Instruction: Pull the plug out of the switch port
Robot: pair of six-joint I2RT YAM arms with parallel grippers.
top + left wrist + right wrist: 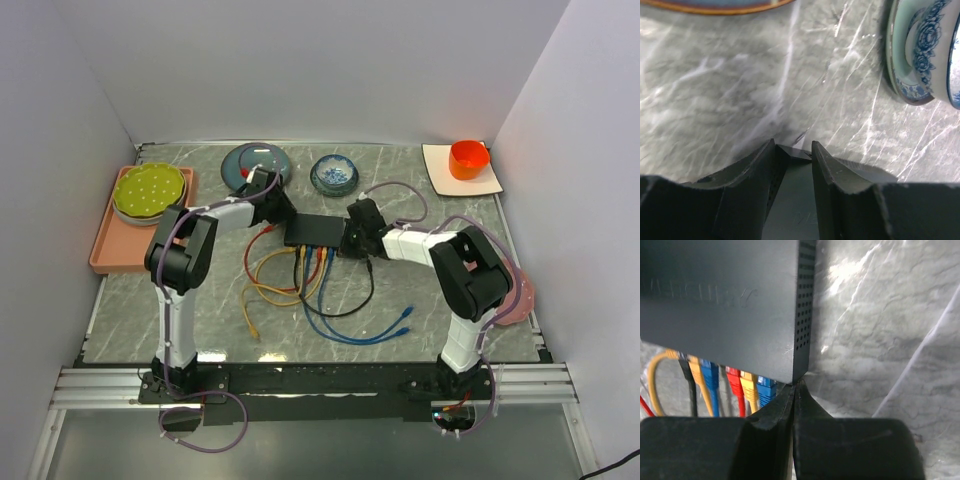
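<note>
Right wrist: matte-black switch (725, 305), coloured plugs (735, 385).

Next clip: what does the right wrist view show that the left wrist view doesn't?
Only the right wrist view: coloured plugs in the ports of the switch, its vented side, and the right gripper, shut, at the switch's near corner.
Only the left wrist view: the left gripper, fingers apart astride a switch corner, a blue-patterned bowl and a plate rim.
Both: the black switch and the marble table.
</note>
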